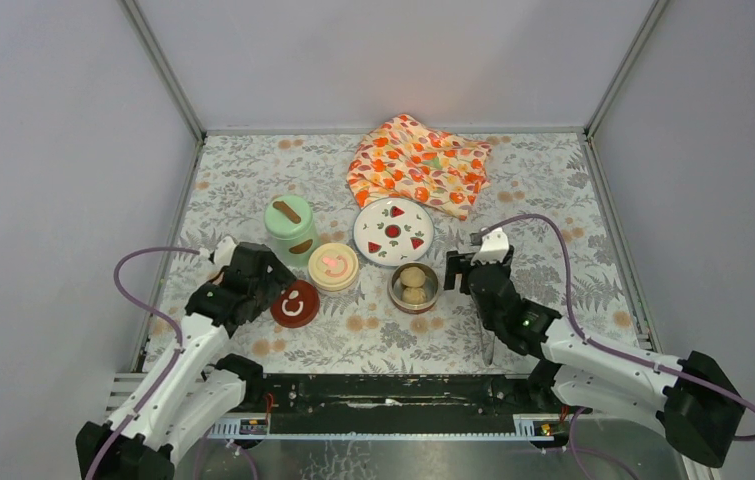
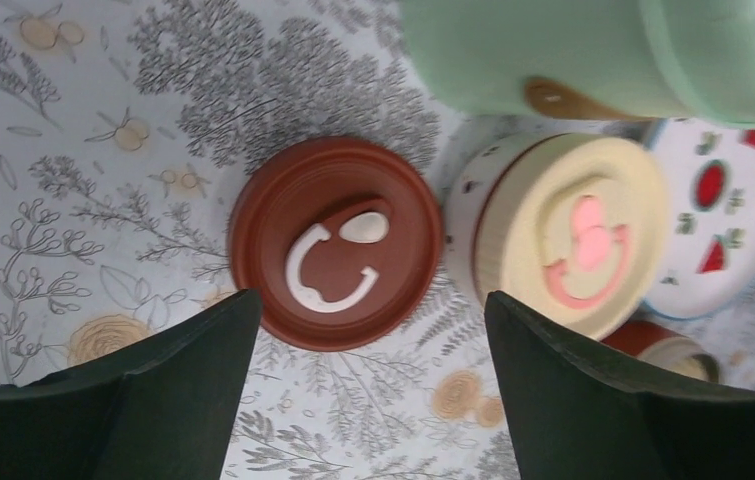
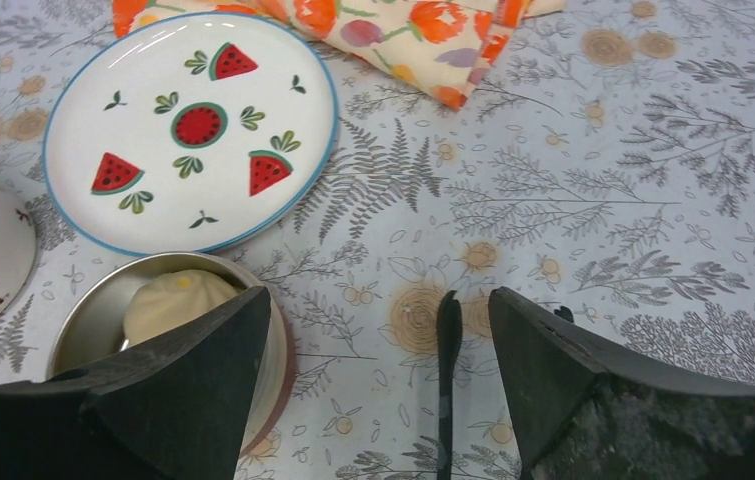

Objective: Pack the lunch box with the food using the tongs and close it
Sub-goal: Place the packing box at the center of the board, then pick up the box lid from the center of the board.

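Observation:
The lunch box stands in parts: a tall mint-green pot (image 1: 290, 225) with its green lid on, a low pot under a cream lid (image 1: 333, 266), a dark red lid (image 1: 295, 304) lying flat on the table, and an uncovered steel bowl (image 1: 414, 287). Pale beige balls of food (image 3: 175, 303) lie in that bowl. My left gripper (image 2: 371, 302) is open and empty, just near the dark red lid (image 2: 335, 243). My right gripper (image 3: 381, 295) is open beside the bowl. The dark tongs (image 3: 448, 380) lie loose on the table between its fingers, close to the right one.
A white plate (image 1: 393, 231) with watermelon prints sits behind the bowl with no food on it. An orange flower-patterned cloth (image 1: 418, 160) lies crumpled at the back. Grey walls and metal rails bound the floral-covered table (image 1: 553, 200) on three sides.

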Controlling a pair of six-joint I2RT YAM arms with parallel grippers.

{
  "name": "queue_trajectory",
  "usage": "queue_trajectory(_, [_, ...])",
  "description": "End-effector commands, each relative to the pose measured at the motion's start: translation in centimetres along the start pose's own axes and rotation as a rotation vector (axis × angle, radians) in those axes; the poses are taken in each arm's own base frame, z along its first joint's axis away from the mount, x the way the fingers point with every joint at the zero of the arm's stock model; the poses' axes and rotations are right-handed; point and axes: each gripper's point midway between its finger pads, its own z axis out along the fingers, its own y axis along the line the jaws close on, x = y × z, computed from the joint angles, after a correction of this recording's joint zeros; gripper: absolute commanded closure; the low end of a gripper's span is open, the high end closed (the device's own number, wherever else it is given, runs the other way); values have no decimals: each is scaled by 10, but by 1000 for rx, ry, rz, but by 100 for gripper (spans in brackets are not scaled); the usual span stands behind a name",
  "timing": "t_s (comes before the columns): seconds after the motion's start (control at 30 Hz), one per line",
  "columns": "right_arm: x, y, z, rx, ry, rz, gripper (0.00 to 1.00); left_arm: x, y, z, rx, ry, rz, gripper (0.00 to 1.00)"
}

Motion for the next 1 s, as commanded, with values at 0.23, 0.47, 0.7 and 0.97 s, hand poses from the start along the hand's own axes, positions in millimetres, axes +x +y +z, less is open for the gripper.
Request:
queue_trajectory(0.23, [-25, -31, -9, 141, -174, 160, 10, 37, 42, 39, -181, 65, -154, 27])
queue_trajectory(0.47, [-23, -32, -7, 161, -154, 145, 10, 49, 49, 51, -228, 118, -131, 43])
queue_trajectory(0.7, [-23, -33, -7, 172, -153, 142, 9, 68, 52, 59, -226, 200, -100, 69])
queue_trajectory(0.97, [-22, -33, -5, 180, -142, 129, 9, 93, 28, 59, -91, 340, -45, 87])
